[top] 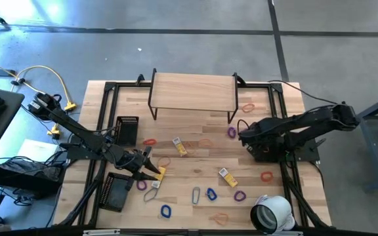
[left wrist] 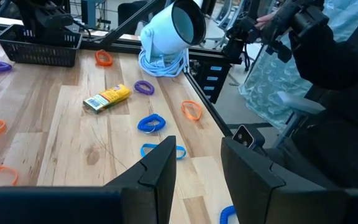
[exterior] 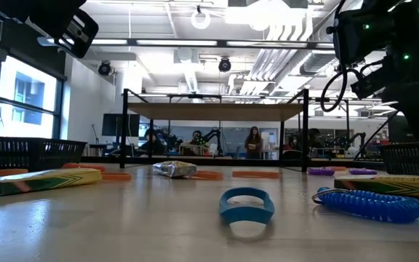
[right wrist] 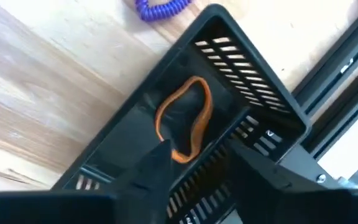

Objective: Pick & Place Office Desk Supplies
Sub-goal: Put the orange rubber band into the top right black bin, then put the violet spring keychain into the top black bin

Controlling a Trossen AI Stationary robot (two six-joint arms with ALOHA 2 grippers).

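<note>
Nearest the table's front edge, a large white lamp lies at the right, with a blue coiled cord loop (top: pixel 166 211) to its left. Just behind them are a flat light-blue rubber loop (top: pixel 196 195), a blue coiled cord loop (top: pixel 210 194) and a small purple loop (top: pixel 239 195).

Farther back on the left, the left gripper (top: pixel 148 164) hovers beside a small yellow-and-white packet (top: pixel 159 174). Its two dark fingers (left wrist: pixel 160 171) are moderately apart, with nothing between them. A black mesh basket (top: pixel 117 191) lies just to its left, nearer the front.

A second yellow-and-white packet (top: pixel 227 177) and a thin orange-red band (top: pixel 266 176) lie toward the right, and a third packet (top: pixel 180 147) lies mid-table.

On the right side, the right gripper (right wrist: pixel 197 158) hangs over another black mesh basket (right wrist: pixel 253 68). Its fingers are parted and grip nothing. A thin orange-red rubber band (right wrist: pixel 185 121) lies on that basket's floor just past the fingertips. A purple coiled loop (top: pixel 231 132) lies on the wood beside this basket.

At the far side stands a wooden shelf on black metal legs (top: pixel 192 92), with one more orange band (top: pixel 248 107) to its right.
</note>
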